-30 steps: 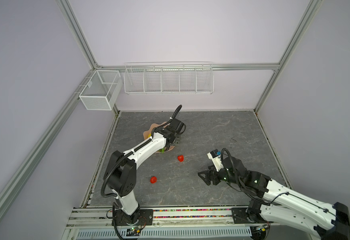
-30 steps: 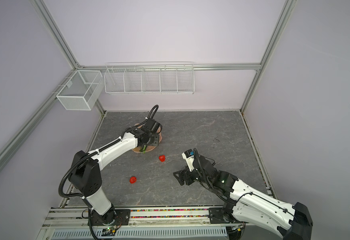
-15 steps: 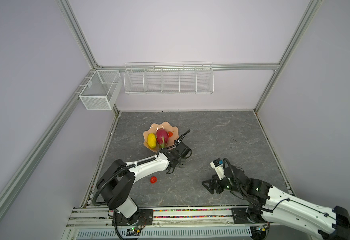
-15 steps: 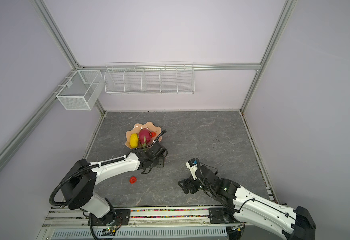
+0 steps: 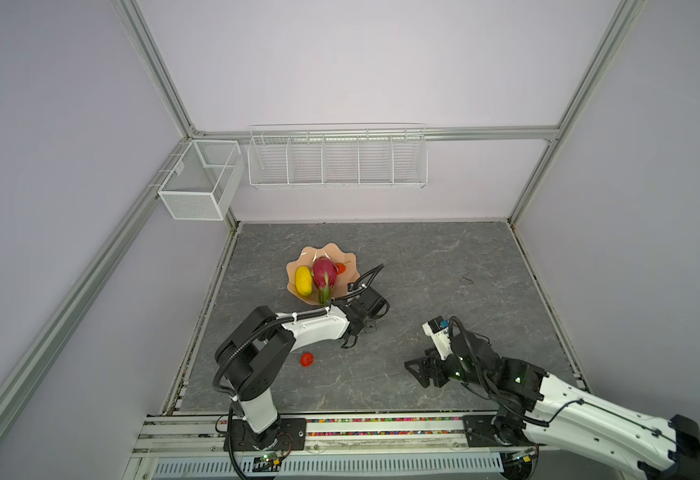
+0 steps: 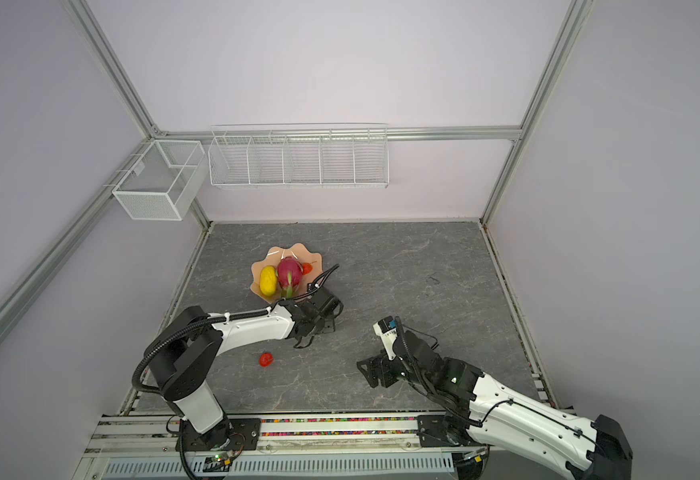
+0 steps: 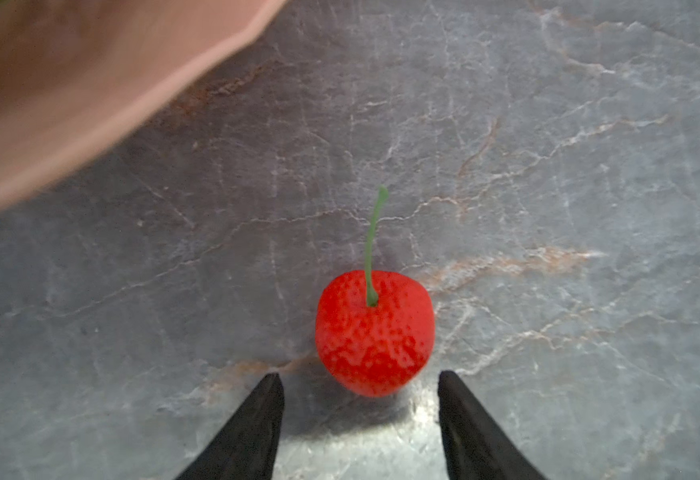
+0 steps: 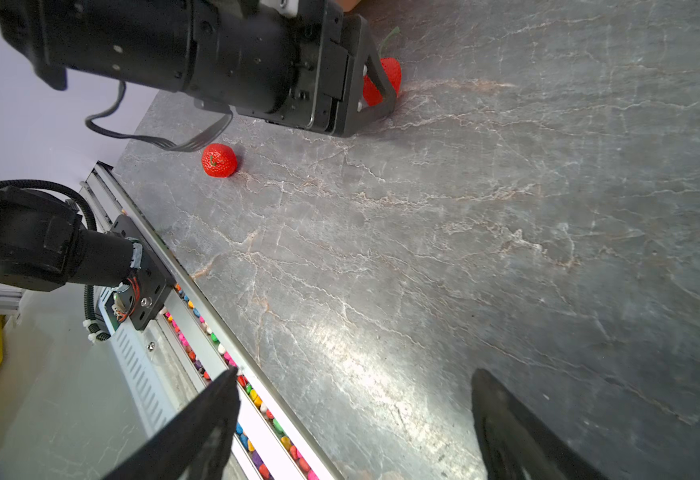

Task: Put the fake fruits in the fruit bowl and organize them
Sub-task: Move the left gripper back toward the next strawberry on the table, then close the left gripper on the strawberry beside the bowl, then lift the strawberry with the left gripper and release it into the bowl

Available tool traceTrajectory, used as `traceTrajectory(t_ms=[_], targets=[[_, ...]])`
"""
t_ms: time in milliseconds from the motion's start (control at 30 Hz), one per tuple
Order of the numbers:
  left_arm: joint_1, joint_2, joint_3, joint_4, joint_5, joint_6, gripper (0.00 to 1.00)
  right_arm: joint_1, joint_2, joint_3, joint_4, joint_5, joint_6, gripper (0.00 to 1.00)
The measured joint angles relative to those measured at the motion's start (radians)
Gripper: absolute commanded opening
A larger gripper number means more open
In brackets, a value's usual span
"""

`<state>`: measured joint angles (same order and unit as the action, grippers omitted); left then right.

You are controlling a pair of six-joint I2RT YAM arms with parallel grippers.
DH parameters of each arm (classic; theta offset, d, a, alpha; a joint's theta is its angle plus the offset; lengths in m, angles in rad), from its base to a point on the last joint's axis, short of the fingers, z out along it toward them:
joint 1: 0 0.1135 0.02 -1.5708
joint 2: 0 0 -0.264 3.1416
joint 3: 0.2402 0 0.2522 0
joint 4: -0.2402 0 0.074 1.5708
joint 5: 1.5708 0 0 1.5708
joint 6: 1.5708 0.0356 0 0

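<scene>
The peach-pink fruit bowl (image 5: 327,249) (image 6: 294,249) sits at the back left of the grey floor. It holds the magenta dragon fruit (image 5: 324,270), the yellow oblong fruit (image 5: 303,280) and a red strawberry (image 5: 341,268). My left gripper (image 7: 358,380) (image 5: 361,332) is open, low over the floor just in front of the bowl (image 7: 90,83). A stemmed strawberry (image 7: 375,332) (image 8: 385,79) lies at its fingertips, untouched. Another strawberry (image 5: 307,359) (image 8: 219,160) lies loose nearer the front. My right gripper (image 8: 354,374) (image 5: 419,370) is open and empty at front right.
White wire baskets (image 5: 337,160) and a mesh box (image 5: 198,183) hang on the back and left walls. A metal rail with coloured beads (image 8: 215,345) runs along the front edge. The left arm's base (image 5: 252,374) stands at front left.
My left gripper has left the bowl and come down toward the front, over the stemmed strawberry. My right arm drew back a little toward the front.
</scene>
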<state>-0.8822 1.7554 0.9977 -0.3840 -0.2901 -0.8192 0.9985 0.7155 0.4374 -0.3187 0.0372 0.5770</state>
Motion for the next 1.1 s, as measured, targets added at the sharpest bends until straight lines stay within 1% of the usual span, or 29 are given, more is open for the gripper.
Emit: traceTrajectory(t_ms=[433, 633, 867, 967, 1100], targets=[[-0.002, 0.05, 0.055, 0.021, -0.048, -0.014, 0.55, 0.0, 0.001, 0.0, 0.001, 0.001, 0.003, 0.88], [-0.002, 0.076, 0.081, 0.013, -0.064, -0.014, 0.49, 0.0, 0.001, -0.003, 0.002, 0.0, 0.003, 0.88], [-0.002, 0.081, 0.089, 0.01, -0.071, -0.007, 0.38, 0.0, 0.002, -0.011, 0.004, 0.0, 0.006, 0.88], [-0.002, 0.079, 0.09, 0.008, -0.072, 0.006, 0.36, 0.0, 0.002, -0.011, 0.008, 0.0, 0.007, 0.88], [-0.002, 0.05, 0.09, -0.016, -0.073, 0.028, 0.36, 0.0, 0.006, -0.011, 0.011, 0.001, 0.006, 0.88]])
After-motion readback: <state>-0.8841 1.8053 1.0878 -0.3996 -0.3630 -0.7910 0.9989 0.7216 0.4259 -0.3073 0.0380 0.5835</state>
